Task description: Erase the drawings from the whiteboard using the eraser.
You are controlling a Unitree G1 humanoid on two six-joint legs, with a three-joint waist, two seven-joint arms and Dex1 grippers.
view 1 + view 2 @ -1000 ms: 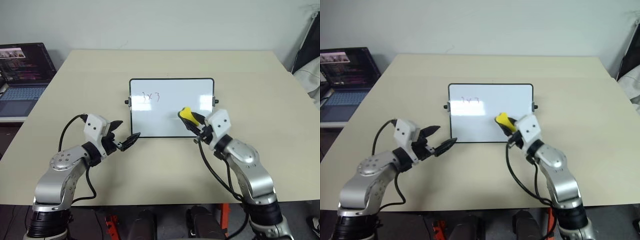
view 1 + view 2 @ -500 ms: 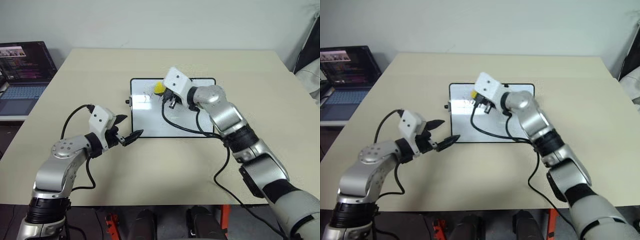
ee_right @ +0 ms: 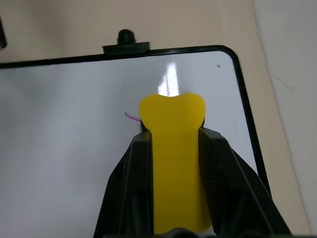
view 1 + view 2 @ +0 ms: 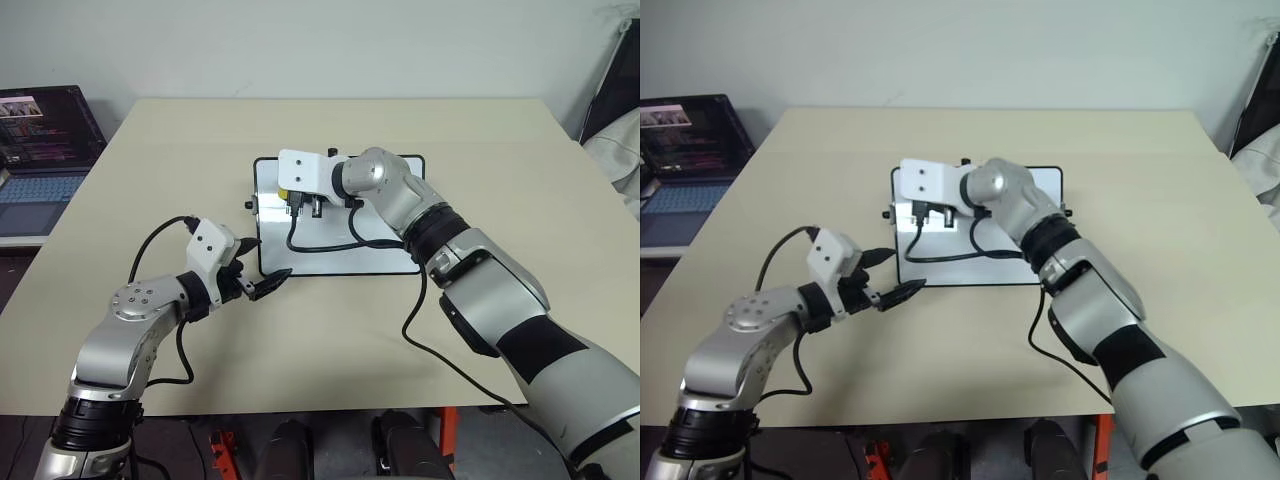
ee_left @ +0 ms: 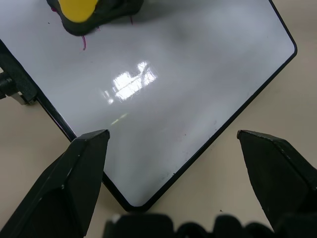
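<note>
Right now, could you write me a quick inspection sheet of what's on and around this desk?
Surface: beige table, mostly bare.
Job's things: whiteboard lying flat; yellow eraser over its corner; a trace of purple drawings beside it.
Clutter: nothing seen.
Grippers: right gripper shut on the eraser; left gripper open at the board's near corner.
Cables: black cable trailing across the board.
Surroundings: open laptop to the left.

Yellow eraser (image 3: 173, 163) pinched over flat whiteboard (image 4: 340, 255), faint purple drawings (image 3: 132, 117).
</note>
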